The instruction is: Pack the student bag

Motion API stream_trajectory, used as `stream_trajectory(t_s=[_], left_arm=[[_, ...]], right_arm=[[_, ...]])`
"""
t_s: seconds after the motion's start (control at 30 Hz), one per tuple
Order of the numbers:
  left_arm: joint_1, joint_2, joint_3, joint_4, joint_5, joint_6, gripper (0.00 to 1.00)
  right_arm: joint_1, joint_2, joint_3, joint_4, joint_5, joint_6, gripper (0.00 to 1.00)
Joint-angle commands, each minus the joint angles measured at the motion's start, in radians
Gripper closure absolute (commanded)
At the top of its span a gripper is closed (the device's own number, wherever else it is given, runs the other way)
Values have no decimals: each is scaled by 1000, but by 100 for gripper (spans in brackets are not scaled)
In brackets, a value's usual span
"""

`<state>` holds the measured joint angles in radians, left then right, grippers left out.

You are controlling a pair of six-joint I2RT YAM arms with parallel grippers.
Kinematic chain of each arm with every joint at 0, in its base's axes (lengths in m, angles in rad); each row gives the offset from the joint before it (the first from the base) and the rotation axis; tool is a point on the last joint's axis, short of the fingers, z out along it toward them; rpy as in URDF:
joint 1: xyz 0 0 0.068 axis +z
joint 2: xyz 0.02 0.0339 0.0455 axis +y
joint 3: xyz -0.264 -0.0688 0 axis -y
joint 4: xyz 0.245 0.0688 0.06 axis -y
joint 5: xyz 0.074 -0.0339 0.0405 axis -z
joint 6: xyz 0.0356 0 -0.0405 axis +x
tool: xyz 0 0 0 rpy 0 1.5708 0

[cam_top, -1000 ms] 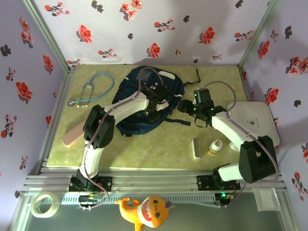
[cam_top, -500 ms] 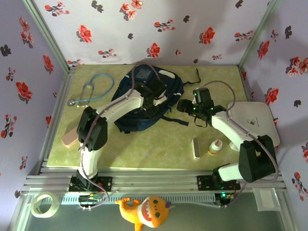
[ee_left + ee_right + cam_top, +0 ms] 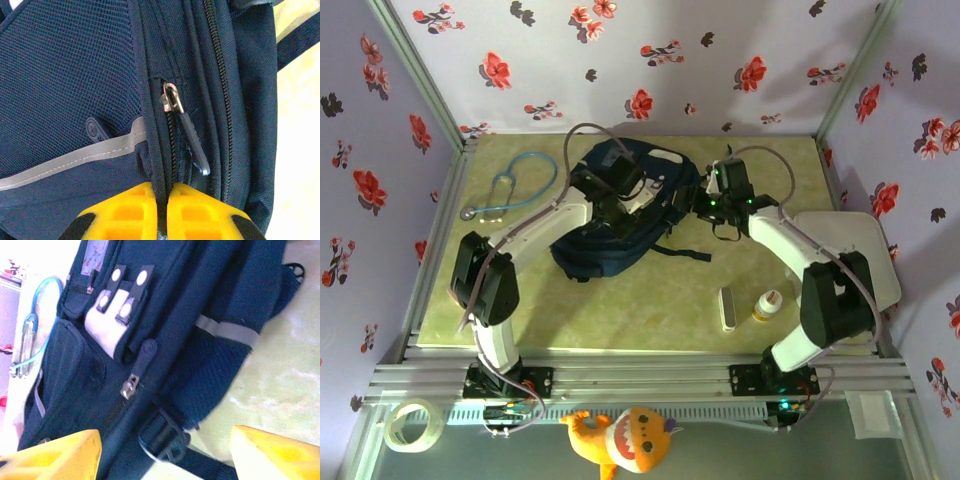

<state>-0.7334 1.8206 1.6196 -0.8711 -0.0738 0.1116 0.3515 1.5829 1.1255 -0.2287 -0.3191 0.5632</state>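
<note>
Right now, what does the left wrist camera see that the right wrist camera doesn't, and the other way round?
Left wrist view: the left gripper, its yellow fingers pinched shut on a seam of the dark navy fabric backpack, just below a black zipper pull.

Right wrist view: the right gripper with its yellow fingers wide apart, the backpack's white patch with round dots, and a light blue stethoscope.

Both: the backpack, its grey stripe, dark mesh, and a bit of pale green tabletop.
</note>
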Motion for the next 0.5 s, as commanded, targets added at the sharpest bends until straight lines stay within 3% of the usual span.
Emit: stream_trajectory(t_s=[0.0, 0.27, 0.4, 0.47], left_arm=[[2, -84, -14, 58, 46, -13, 100], [8, -106, -40, 76, 54, -23, 100], [9, -115, -43, 77, 55, -18, 100], [11, -116, -46, 78, 55, -18, 100]], right_arm=[[4, 77, 83, 14, -72, -38, 36], [5, 265, 263, 28, -121, -68, 46], [3, 332, 337, 21, -163, -108, 61], [3, 357, 361, 5, -178, -128, 63]])
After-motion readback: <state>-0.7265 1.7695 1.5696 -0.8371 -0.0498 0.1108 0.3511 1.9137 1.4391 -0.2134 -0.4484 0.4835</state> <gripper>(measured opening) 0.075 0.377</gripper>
